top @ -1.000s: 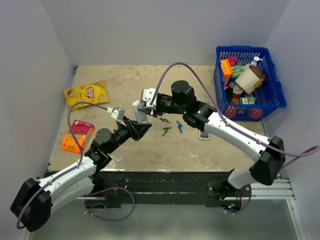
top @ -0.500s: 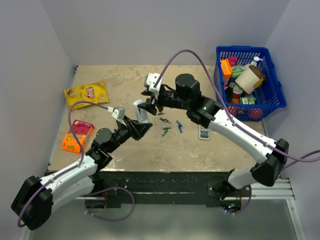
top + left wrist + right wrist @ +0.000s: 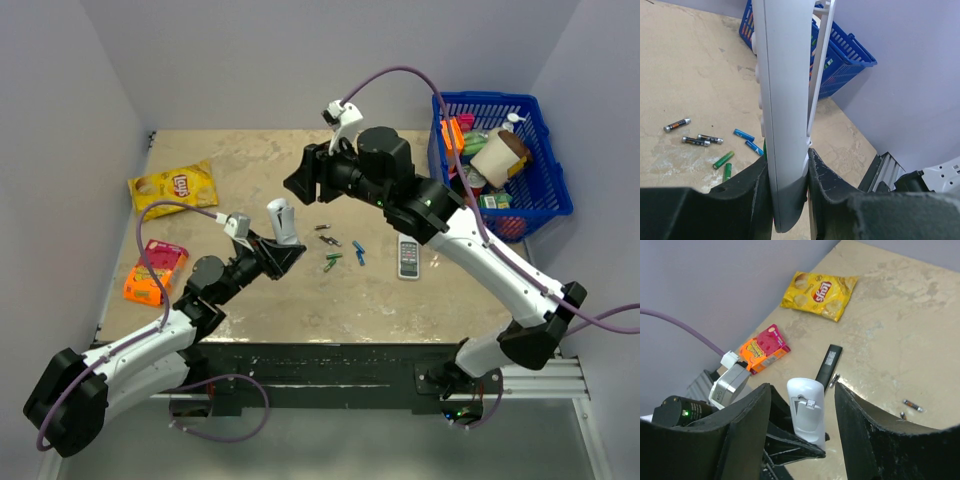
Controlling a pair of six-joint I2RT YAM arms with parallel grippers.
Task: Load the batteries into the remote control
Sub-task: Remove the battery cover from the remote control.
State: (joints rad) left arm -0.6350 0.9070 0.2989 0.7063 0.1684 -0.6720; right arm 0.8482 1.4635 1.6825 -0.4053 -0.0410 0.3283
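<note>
Work cell closed in on three sides by plain, matte lavender-grey panels — back wall [image 3: 330, 60], left wall [image 3: 60, 200], right wall [image 3: 605, 110]. The surface [image 3: 250, 160] is tan, mottled with paler patches like worn stone, and meets the back wall in a straight seam. Along its near edge runs a dark base plate [image 3: 330, 355]; at lower right, a silver slotted aluminium rail [image 3: 568, 380]. Below that — a flat grey area [image 3: 330, 450], floor or lower panel, cannot tell. Light even and diffuse; shadows soft.
</note>
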